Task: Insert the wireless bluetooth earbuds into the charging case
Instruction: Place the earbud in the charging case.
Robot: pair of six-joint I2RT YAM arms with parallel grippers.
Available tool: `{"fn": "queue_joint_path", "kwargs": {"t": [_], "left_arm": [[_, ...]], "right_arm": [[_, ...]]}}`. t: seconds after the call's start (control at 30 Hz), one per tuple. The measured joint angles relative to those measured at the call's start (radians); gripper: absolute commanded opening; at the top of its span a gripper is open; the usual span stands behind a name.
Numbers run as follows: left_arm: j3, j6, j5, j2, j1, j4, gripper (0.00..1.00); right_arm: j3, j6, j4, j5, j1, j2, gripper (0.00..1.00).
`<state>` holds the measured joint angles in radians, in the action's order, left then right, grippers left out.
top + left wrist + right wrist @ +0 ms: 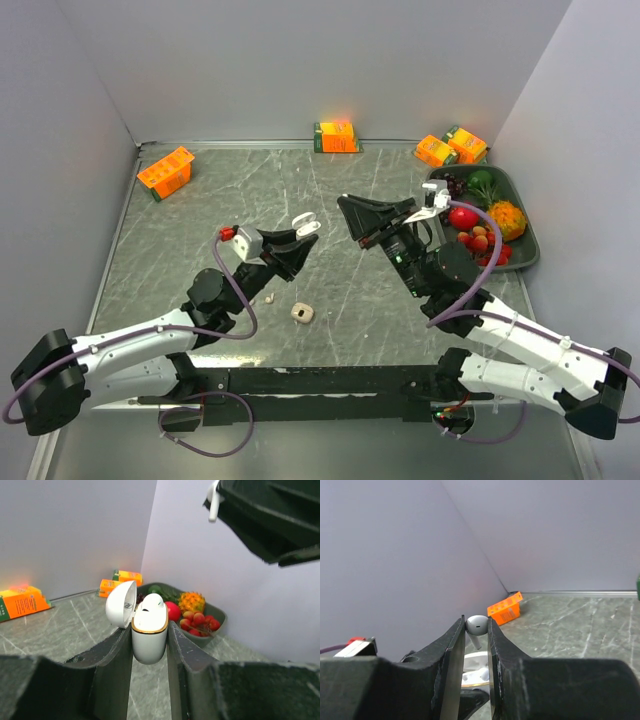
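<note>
White charging case (149,642), lid (121,605) swung open, stands upright between the left jaws, which close narrowly on its flanks. One rounded bud (153,603) appears already seated in a well, though its stem is hidden. At their tips the right jaws pinch a second earbud (478,625), stem pointing down, poised well above the open case and apart from it. Judged progress: roughly halfway, with one bud in and one held well away from the case; lowering, release and perhaps lid closure remain. On the worktop (200,210) below the left jaws lie a beige rounded piece (302,313) and a tiny pale fragment (268,298), too small to identify
</note>
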<state>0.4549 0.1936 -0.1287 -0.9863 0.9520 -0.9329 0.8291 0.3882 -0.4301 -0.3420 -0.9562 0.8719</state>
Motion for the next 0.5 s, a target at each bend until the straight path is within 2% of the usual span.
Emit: {"fn": "queue_joint_path", "kwargs": {"t": [0.5], "left_arm": [[0.054,0.053,0.011,-0.034,-0.002,-0.057,0.01]], "right_arm": [[-0.039,-0.009,-0.086,0.01,-0.083,0.051,0.0]]}}
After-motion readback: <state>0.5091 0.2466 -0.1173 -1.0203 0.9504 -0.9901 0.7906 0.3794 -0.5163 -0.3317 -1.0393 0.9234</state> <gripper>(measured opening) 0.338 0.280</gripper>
